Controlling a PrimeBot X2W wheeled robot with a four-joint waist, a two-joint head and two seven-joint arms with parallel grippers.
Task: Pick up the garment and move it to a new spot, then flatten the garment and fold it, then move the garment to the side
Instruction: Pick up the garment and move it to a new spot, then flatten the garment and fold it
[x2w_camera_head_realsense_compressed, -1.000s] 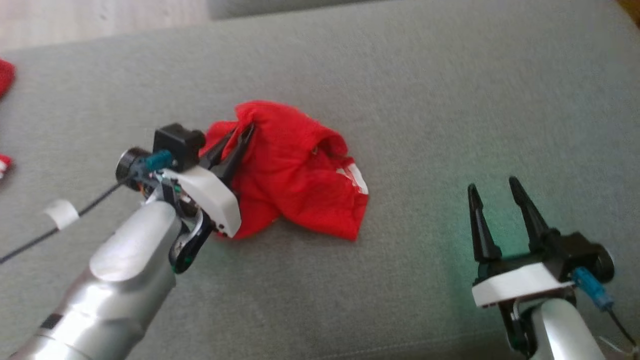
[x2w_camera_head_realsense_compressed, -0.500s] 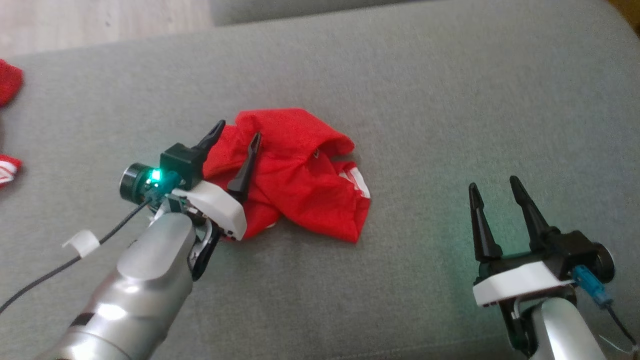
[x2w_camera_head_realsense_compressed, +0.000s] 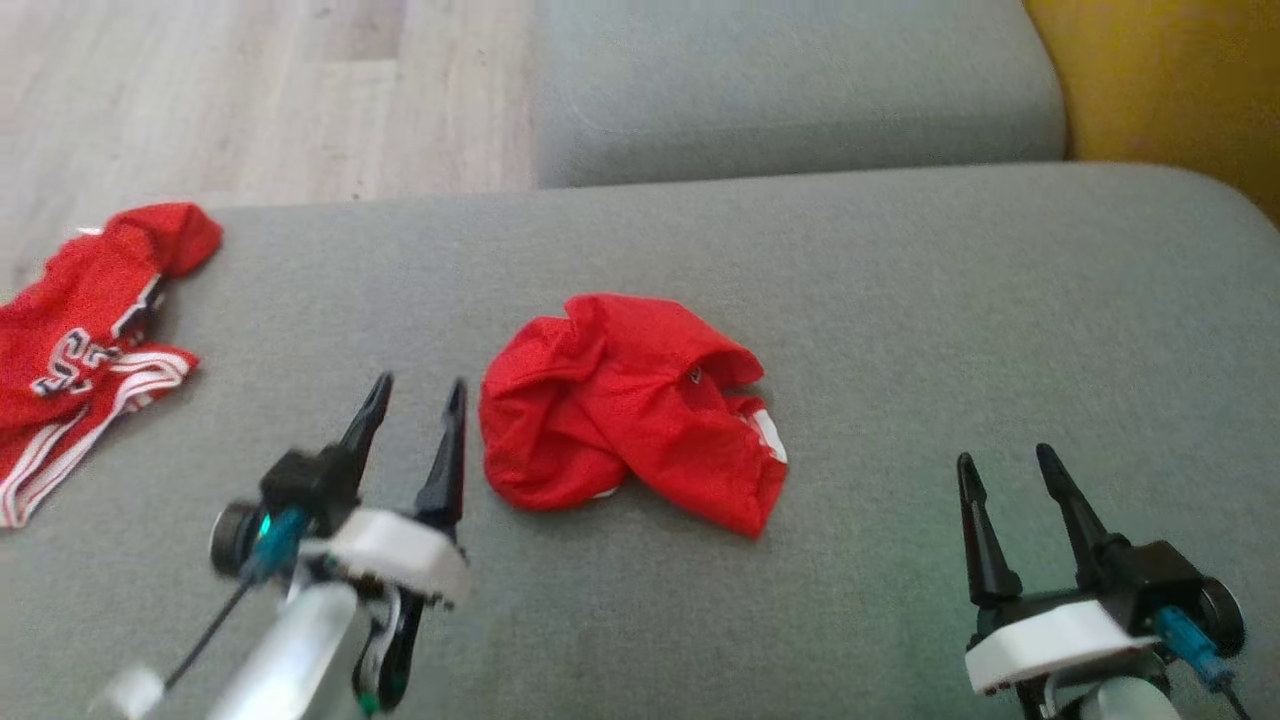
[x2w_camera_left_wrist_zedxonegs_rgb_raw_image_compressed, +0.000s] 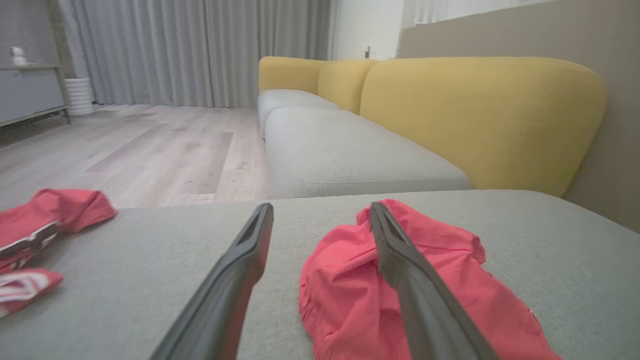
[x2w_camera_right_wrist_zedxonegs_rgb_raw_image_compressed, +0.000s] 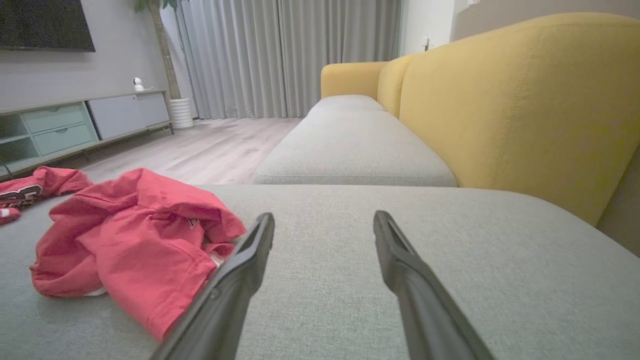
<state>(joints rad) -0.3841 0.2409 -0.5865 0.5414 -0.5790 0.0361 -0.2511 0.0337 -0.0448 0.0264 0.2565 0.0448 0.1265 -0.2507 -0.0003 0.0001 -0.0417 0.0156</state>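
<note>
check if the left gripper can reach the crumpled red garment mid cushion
Probably yes. The left gripper is open just beside the crumpled red garment, apart from it in the head view, with only bare grey cushion between them and nothing in the way.

Open cushion (x2w_camera_head_realsense_compressed: 900, 330) surrounds the garment (x2w_camera_head_realsense_compressed: 620, 420); a yellow backrest (x2w_camera_head_realsense_compressed: 1160, 80) bounds the right.

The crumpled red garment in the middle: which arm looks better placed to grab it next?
Probably the left. The left pincer is open, its fingertips just beside the red garment's edge. The right pincer, also open, stands farther off across bare grey cushion.
</note>
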